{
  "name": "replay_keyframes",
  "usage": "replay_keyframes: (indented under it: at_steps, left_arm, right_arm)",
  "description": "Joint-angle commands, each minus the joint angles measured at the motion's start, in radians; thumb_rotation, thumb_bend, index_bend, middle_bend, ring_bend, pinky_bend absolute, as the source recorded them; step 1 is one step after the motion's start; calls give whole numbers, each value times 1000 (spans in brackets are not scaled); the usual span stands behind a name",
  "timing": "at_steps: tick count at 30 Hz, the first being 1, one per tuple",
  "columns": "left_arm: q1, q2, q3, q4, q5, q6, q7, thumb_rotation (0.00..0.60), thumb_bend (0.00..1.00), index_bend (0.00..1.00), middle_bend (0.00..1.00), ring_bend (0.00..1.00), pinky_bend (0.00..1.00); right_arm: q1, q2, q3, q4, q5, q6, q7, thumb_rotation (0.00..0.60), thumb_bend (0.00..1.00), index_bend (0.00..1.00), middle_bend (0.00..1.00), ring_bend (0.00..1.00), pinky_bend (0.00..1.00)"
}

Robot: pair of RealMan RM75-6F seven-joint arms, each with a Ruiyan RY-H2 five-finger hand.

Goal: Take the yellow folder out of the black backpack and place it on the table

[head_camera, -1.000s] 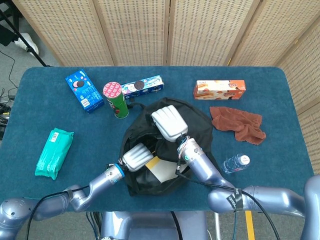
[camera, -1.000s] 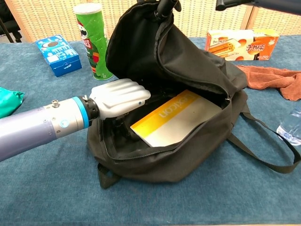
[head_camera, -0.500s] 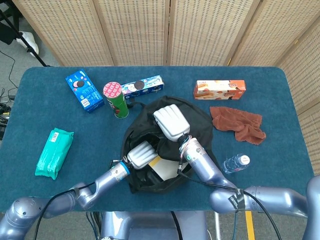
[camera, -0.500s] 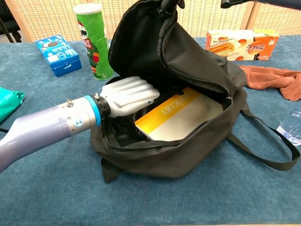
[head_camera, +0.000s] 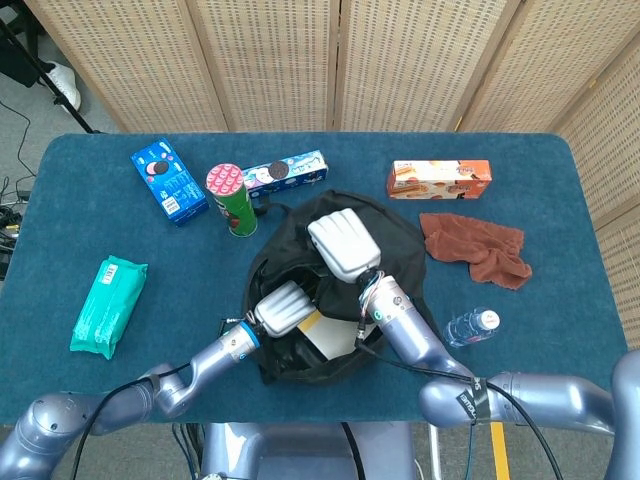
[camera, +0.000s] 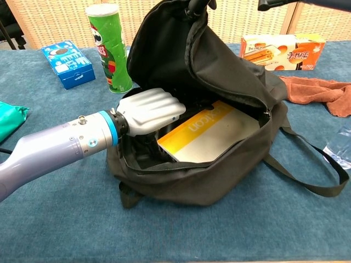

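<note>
Black backpack [camera: 219, 71] cloth could snag your left robot hand [camera: 148, 112], which sits curled at the opening beside the yellow folder [camera: 211, 134]; whether it grips is hidden. That folder lies inside, long axis slanting up toward the right. Your right robot hand [head_camera: 343, 245] holds the top up; losing it collapses the opening

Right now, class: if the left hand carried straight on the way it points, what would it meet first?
Most likely the yellow folder: the left hand sits in the black backpack mouth, fingers aimed at the folder's near edge. Contact may already exist; the depth is unclear.
</note>
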Motion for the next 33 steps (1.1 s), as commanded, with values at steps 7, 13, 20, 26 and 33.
replay_keyframes:
  at_steps: [7,13,20,26,33]
  left_arm:
    - [2,13,6,-23,-3,22,-29,600,995,0,0,0,0]
    - [-2,28,7,-46,-4,31,-35,600,1000,0,0,0,0]
    - [1,37,12,-63,-10,37,-37,600,1000,0,0,0,0]
    - [-2,38,14,-68,-17,37,-38,600,1000,0,0,0,0]
    - [-12,24,4,-53,-30,31,-51,600,1000,0,0,0,0]
  right_arm:
    - [-2,9,-7,2,2,4,4,600,569,646,696,668,658]
    - [3,10,-9,5,4,6,3,600,569,646,697,668,658]
    - [2,15,-16,5,5,11,0,600,569,646,697,668,658]
    - [2,17,-20,6,4,13,3,600,569,646,697,668,658]
    - [4,22,-19,1,6,14,6,600,569,646,697,668,658]
